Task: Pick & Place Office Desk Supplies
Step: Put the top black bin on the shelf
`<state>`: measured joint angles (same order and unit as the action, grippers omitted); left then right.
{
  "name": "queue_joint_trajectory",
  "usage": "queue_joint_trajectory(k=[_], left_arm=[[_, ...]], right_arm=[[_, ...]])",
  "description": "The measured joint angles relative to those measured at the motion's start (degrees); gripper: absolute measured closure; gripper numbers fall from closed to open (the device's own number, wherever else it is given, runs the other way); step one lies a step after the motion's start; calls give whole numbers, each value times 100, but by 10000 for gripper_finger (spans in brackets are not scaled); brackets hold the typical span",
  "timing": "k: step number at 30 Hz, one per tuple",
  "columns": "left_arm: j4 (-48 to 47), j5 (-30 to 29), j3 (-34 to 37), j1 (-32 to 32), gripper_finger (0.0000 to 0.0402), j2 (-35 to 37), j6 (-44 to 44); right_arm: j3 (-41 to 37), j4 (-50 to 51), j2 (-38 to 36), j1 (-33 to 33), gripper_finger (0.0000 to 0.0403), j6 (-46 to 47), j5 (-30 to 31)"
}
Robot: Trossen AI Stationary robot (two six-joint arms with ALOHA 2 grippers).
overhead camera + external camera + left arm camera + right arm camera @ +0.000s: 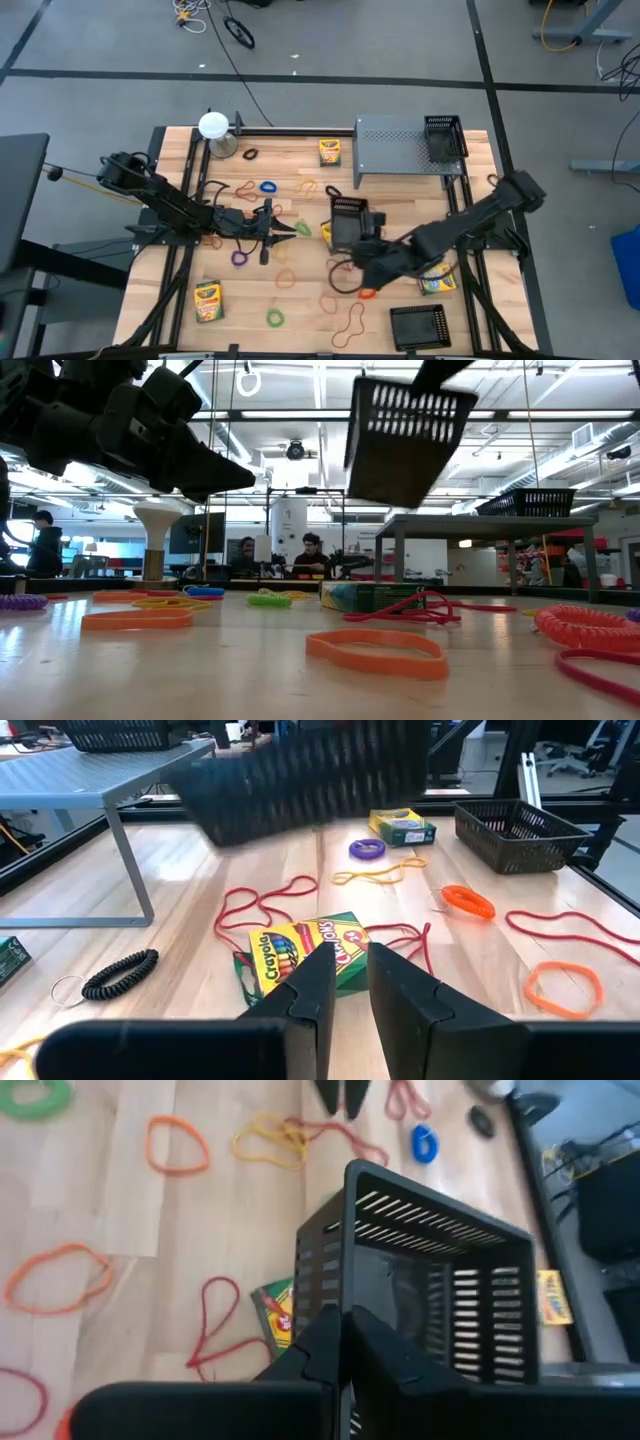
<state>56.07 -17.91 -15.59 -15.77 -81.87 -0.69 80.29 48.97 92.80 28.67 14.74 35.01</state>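
My right gripper (342,1320) is shut on a black mesh basket (350,218), which hangs in the air over the middle of the table (405,440). Below it lies a yellow-and-green crayon box (300,955), flat on the wood among red rubber-band loops (265,900). My left gripper (355,990) stands just left of that box, open by a narrow gap with nothing in it (292,228). More crayon boxes lie at the far middle (330,152), the near left (208,300) and the right (437,280). Coloured rubber bands (268,186) lie scattered around. My right gripper pinches one thin wall of the basket at its rim (345,1295) between its two fingers. The fingers slant down at it from the table's right side. The basket hangs below them, tilted and clear of the table (400,460).
A grey metal shelf (395,145) stands at the far right with a second black basket (445,135) on it. A flat black tray (418,322) lies near the front edge. A white round-topped object (213,125) stands at the far left.
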Motion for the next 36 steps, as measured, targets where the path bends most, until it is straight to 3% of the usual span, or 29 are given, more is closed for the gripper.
queue_joint_trajectory(k=[7, 14, 29, 36], left_arm=[[-29, -2, 0, 0, 334, 0, 4], [-39, -4, 0, 0, 334, 0, 13], [-44, -4, 0, 0, 334, 0, 11], [-55, -4, 0, 0, 334, -2, 22]], right_arm=[[0, 896, -853, 60, 384, -54, 309], [0, 1819, -1530, -291, 380, -154, 354], [-2, 2651, -1686, -2333, 384, -1751, 157], [-572, 2260, -1788, -3164, 383, -2389, -159]])
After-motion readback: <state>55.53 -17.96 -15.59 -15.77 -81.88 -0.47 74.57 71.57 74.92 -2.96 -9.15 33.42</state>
